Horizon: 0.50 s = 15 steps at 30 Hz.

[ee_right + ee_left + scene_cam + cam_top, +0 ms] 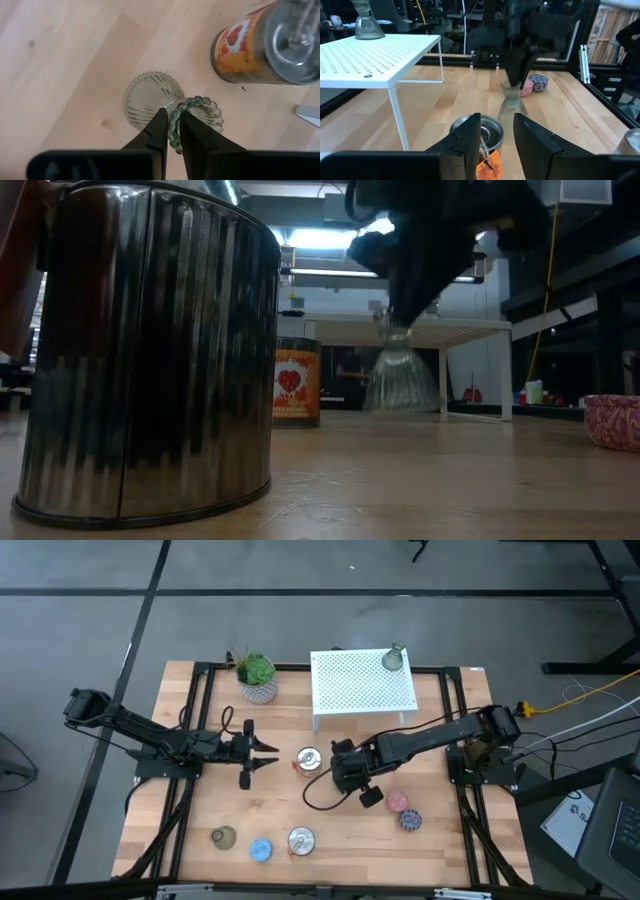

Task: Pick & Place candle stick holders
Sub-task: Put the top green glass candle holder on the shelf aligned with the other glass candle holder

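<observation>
Three olive-grey glass candle stick holders show. One stands on its base on the white perforated shelf [362, 690], at the shelf's far right [393, 660], and shows in the left wrist view [368, 25]. One stands at the table's near left [223, 836]. My right gripper [345, 772] is shut on the third holder [150, 100] at mid-table; the gripper hides this holder in the high view. My left gripper [268, 748] is open and empty, level, left of an orange can [309, 759]. My right gripper pinches the holder's beaded top rim [175, 131], with one finger inside the top opening and one outside. The fingers come from above, pointing down. The holder [400, 380] hangs below them roughly upright, its wide base down and just clear of the table.
A second can [301, 839] stands near the front edge and looms large in the low view [150, 350]. A blue disc [260, 850], a pink disc [397, 802] and a purple disc [411, 820] lie on the table. A potted plant [258, 675] stands at the far left.
</observation>
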Motion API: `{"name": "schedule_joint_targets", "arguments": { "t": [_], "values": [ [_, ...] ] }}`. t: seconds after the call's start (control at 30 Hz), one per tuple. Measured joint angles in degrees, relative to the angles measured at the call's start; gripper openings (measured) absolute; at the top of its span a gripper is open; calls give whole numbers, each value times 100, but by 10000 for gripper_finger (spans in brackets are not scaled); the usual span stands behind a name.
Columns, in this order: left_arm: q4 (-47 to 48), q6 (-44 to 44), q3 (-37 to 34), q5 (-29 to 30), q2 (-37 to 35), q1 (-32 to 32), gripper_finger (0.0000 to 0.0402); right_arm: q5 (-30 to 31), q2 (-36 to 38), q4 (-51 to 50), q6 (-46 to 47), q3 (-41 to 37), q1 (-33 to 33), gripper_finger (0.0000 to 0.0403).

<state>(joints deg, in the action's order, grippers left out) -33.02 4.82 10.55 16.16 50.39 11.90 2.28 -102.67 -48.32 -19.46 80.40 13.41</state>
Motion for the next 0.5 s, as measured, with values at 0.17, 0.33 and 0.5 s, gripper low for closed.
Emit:
{"name": "schedule_joint_targets", "arguments": {
  "t": [0.17, 0.33, 0.5],
  "values": [
    [85, 0, 2, 128, 2, 0, 111, -92, 186, -704, 159, 429, -1, 38],
    [140, -2, 6, 221, 2, 0, 111, -105, 628, -1090, 394, 560, 2, 37],
    [199, -3, 7, 243, 4, -2, 111, -21, 1234, -1247, 704, 564, 2, 37]
  ]
}}
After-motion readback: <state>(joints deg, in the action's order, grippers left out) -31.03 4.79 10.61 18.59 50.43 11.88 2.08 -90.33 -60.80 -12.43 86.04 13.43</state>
